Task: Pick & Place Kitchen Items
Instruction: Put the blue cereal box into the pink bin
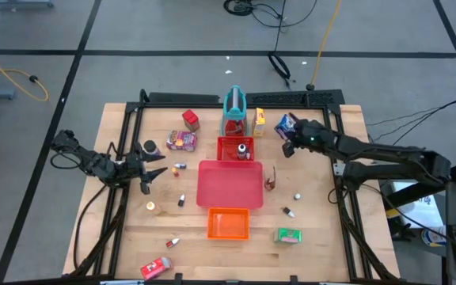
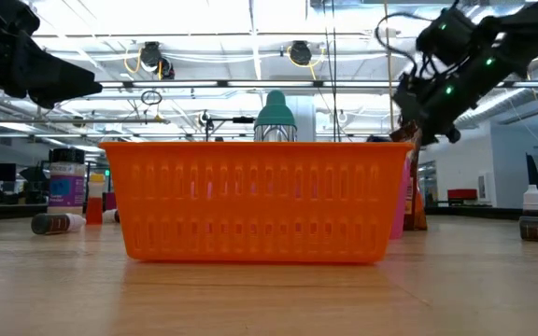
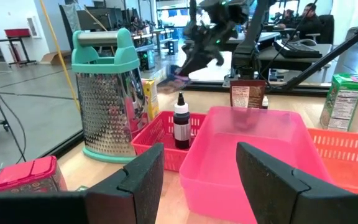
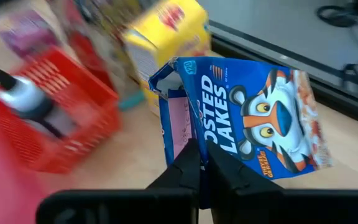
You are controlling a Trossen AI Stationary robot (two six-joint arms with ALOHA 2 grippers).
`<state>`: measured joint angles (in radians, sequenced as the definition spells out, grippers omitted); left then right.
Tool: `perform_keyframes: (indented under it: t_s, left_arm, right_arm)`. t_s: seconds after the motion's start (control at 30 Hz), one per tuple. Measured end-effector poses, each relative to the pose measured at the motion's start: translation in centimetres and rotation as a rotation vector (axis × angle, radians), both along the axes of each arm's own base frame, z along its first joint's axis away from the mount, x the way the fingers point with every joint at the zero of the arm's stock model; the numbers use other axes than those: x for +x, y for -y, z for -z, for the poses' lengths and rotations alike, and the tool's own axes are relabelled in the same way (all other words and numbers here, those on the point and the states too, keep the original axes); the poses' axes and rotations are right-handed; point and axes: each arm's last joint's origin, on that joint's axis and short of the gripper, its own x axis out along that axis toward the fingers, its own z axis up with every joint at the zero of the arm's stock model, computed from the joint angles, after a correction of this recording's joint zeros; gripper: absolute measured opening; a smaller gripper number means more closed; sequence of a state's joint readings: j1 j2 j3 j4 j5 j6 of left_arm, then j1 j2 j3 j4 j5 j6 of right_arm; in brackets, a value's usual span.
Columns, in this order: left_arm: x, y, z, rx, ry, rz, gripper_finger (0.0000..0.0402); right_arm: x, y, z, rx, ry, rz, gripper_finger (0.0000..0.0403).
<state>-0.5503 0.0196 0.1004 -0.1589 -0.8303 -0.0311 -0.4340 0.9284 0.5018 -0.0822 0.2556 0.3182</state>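
My right gripper (image 1: pixel 290 144) (image 4: pixel 201 165) is over the table's far right part, shut on the blue-white cereal box (image 1: pixel 286 123) (image 4: pixel 253 118), next to the yellow box (image 1: pixel 258 121). My left gripper (image 1: pixel 153 170) (image 3: pixel 201 168) is open above the table's left part and holds nothing; it faces the trays. A red box (image 1: pixel 190 119), a pink-purple packet (image 1: pixel 182 141), a dark can (image 1: pixel 150 148), a green box (image 1: pixel 290 235) and tiny bottles (image 1: pixel 182 199) rest on the table. One small bottle (image 3: pixel 180 121) stands in the red tray (image 1: pixel 226 145). My right gripper pinches the blue-white box between its two fingers at the corner edge (image 4: pixel 194 134) where the printed front meets the narrow pale side panel. The fingers come from above, slanting down. The box sits tilted beyond the fingertips; whether it touches the table I cannot tell.
The teal-handled grater stands at the far middle. In front of it lie the red tray, a pink tray (image 1: pixel 229 184) and an orange tray (image 1: pixel 228 223) in a row toward the near edge. A brown packet (image 1: pixel 270 180) stands right of the pink tray.
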Motion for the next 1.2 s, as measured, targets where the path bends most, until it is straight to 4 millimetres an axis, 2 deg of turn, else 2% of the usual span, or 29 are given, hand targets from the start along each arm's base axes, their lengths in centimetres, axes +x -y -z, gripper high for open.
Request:
perform_keyframes:
  t_s: [0.13, 0.43, 0.6, 0.87, 1.0, 1.2]
  left_arm:
    - [0.0, -0.1, 0.0, 0.003, 0.002, -0.037, 0.0200]
    - [0.0, -0.1, -0.8, 0.004, 0.061, -0.034, 0.0200]
    - [0.5, 0.3, -0.9, 0.027, 0.052, -0.001, 0.0200]
    - [2.5, 1.7, -1.8, 0.159, 0.076, 0.042, 0.0200]
    - [3.6, 2.2, -2.1, 0.211, 0.105, 0.029, 0.0200]
    - [5.6, 2.3, -2.5, 0.219, 0.075, 0.010, 0.0200]
  right_arm:
    - [-0.3, -0.9, -1.3, 0.041, 0.132, -0.046, 0.0000]
    - [0.3, -3.5, -4.5, 0.099, 0.459, -0.334, 0.0000]
    - [0.8, -4.7, -4.8, 0.136, 0.510, -0.400, 0.0000]
    - [1.5, -7.0, -6.1, 0.150, 0.644, -0.561, 0.0000]
    - [1.7, -7.8, -6.1, 0.153, 0.650, -0.583, 0.0000]
    - [3.1, -8.8, -5.8, 0.161, 0.673, -0.638, 0.0000]
